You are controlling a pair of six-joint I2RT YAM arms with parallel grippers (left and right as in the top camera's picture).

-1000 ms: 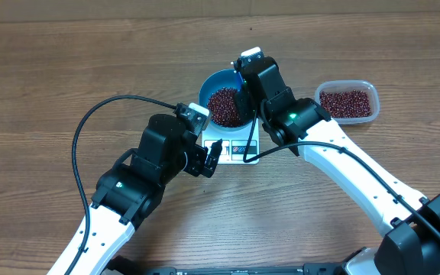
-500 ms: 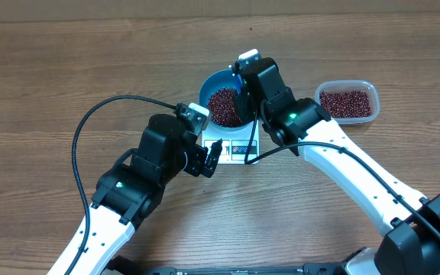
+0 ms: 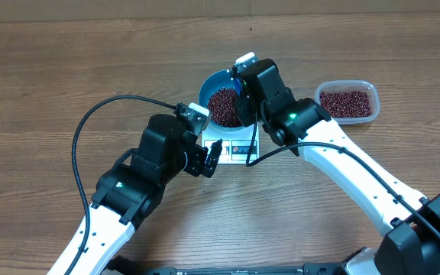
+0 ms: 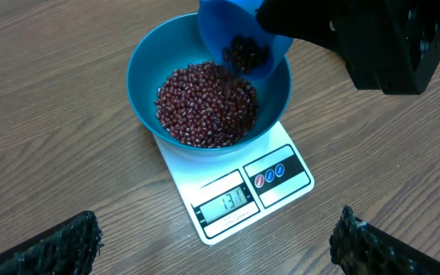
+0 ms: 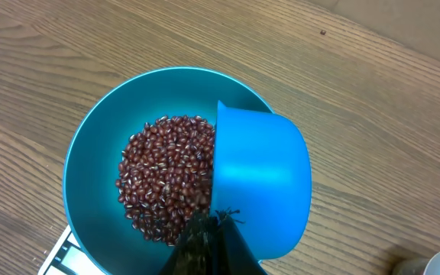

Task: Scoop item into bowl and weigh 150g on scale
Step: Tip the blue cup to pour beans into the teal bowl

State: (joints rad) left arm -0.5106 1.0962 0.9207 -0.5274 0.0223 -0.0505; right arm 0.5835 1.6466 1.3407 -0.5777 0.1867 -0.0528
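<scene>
The blue bowl (image 3: 211, 85) (image 4: 140, 72) (image 5: 82, 153) stands on the white scale (image 3: 239, 147) (image 4: 239, 187) and holds a heap of red-brown beans (image 3: 223, 105) (image 4: 205, 103) (image 5: 163, 176). My right gripper (image 3: 241, 85) (image 5: 218, 223) is shut on the handle of a small blue scoop (image 4: 243, 38) (image 5: 262, 183). The scoop is tipped over the bowl's right side, with beans at its mouth. My left gripper (image 3: 205, 162) (image 4: 216, 256) hangs open just in front of the scale's display edge, with nothing between its fingers.
A clear plastic tub (image 3: 347, 101) with more beans sits to the right of the scale. The right arm (image 3: 334, 153) reaches in from the lower right. The left arm's black cable (image 3: 98, 114) loops over the table at the left.
The right wrist has turned slightly, tipping the scoop a little further over the bowl. The left arm has not moved.
</scene>
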